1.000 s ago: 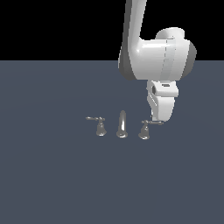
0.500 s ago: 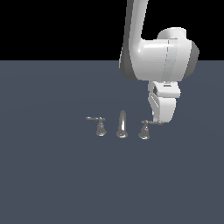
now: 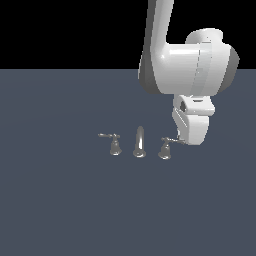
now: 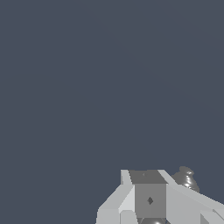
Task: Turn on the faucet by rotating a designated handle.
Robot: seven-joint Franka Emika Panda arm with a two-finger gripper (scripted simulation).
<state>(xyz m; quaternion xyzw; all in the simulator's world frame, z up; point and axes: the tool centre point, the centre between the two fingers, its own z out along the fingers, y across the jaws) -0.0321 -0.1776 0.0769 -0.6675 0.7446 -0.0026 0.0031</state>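
Rendered frames, sharp throughout; no blur, grain or edge distortion in either view. Illumination: even, moderate, diffuse; source direction not evident. Counter (image 3: 60, 200): flat slate blue, uniformly lit, no cast shadows visible beneath any object. Background above counter in exterior view: pure black. Arm (image 3: 190, 70): white, soft shading, darker grey on its underside and the exterior view's right flank. Faucet (image 3: 139, 142): chrome, small bright highlights on spout and bases, no glare bloom. Wrist view: tool (image 4: 148, 199) in flat grey facets, hard-edged shading; chrome base (image 4: 186, 178) with dull reflections.
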